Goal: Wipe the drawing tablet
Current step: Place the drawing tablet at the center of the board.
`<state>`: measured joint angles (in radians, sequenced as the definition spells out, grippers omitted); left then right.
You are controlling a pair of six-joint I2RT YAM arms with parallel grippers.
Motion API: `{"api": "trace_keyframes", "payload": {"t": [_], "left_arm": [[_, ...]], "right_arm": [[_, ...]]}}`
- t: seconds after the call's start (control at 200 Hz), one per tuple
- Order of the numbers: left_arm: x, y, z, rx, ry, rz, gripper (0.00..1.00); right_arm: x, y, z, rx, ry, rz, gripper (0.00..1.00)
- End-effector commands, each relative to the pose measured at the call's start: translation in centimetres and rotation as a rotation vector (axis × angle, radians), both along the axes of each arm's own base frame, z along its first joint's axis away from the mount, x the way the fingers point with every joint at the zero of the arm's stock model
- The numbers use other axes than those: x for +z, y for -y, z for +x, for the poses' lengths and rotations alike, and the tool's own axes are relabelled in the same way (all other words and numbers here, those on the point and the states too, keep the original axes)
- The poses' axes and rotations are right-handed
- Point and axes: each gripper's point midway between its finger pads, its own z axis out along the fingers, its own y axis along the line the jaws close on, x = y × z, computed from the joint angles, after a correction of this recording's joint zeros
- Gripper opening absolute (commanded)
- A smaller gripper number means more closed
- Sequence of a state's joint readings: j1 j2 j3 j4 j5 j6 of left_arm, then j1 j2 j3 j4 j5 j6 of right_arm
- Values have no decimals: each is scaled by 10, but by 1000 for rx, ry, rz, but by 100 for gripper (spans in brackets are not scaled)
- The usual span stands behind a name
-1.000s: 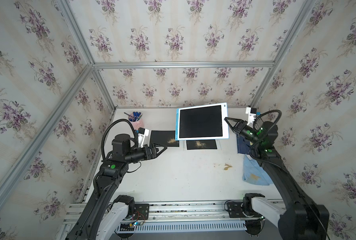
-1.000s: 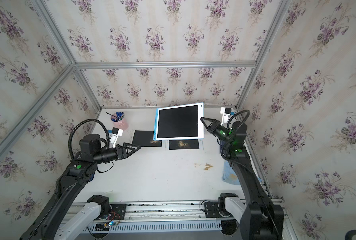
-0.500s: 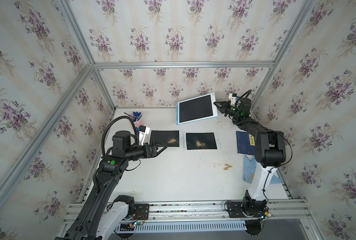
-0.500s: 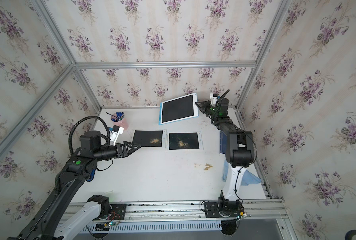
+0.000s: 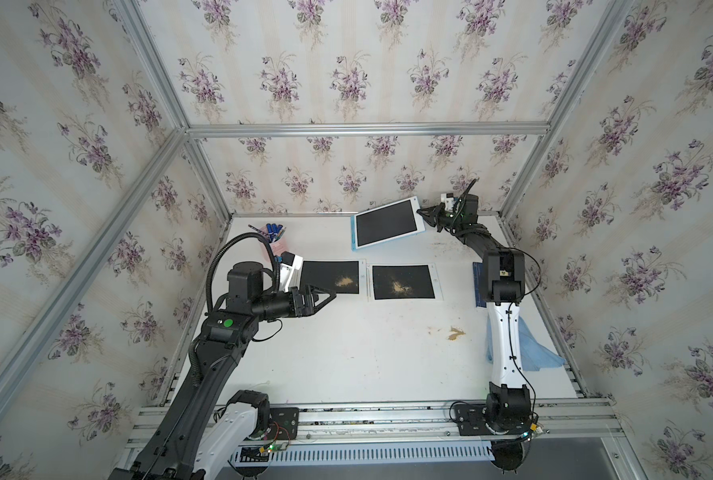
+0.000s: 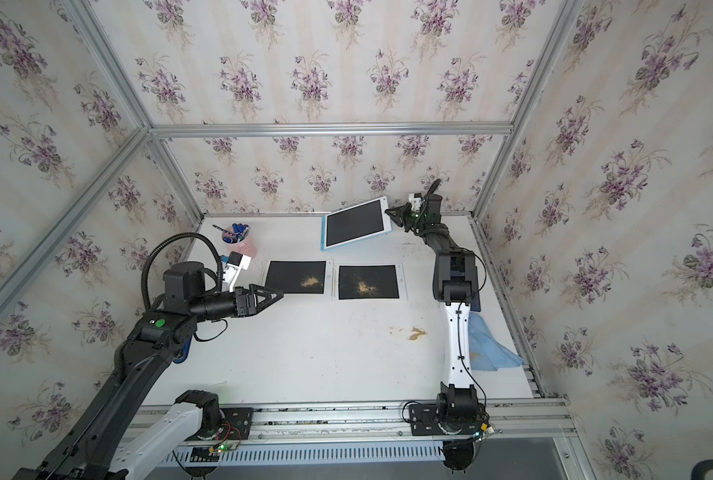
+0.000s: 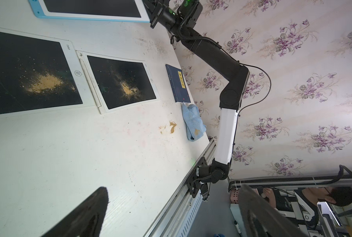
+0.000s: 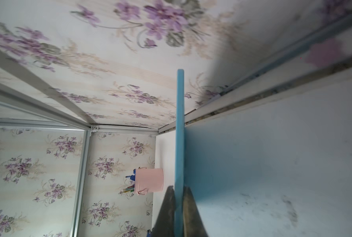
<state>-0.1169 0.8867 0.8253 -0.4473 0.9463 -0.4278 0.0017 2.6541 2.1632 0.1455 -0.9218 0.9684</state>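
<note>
Swung back from mid-air, the blue-framed black-screen drawing tablet [image 5: 386,227] now tilts near the rear wall [image 5: 346,174]
Left gripper [image 5: 330,294] hovers, fingers apart; right gripper [image 5: 423,213] pinches the tablet's edge, a one-sided hold that could slip or twist

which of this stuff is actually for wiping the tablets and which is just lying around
For the job: blue-framed tablet, pinched by the right gripper; dusty white tablet; second dusty white tablet; blue cloth.

Lying about: pink pen cup; dark blue book; brown smear.
</note>
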Motion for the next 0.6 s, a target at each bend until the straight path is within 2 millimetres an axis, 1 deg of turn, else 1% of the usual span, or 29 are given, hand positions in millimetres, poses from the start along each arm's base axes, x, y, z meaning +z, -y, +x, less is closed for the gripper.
{"api": "trace_keyframes", "payload": {"t": [0.0,0.115,0.235,0.315,0.375,0.52,0.545,0.595], "left_arm": [[1,0,0,-10,20,5,100],[-1,2,3,-26,7,-2,100],[0,3,4,-27,7,-8,100],[1,3,4,-21,15,-9,100],[1,2,3,-20,13,-9,100],[1,1,-3,-17,10,-3,100],[0,0,-4,-13,11,0,100],[-1,-1,-6,-8,10,4,100]], "right_arm": [[-15,-2,-4,29,-18,-17,0],[-33,-4,-9,38,-55,-34,0],[-51,-9,-22,72,-92,-92,0],[-55,-11,-31,82,-90,-131,0],[-59,-10,-33,78,-90,-135,0],[-66,-8,-30,53,-96,-128,0],[-67,-8,-29,47,-97,-129,2],[-67,-7,-28,39,-92,-129,3]]}}
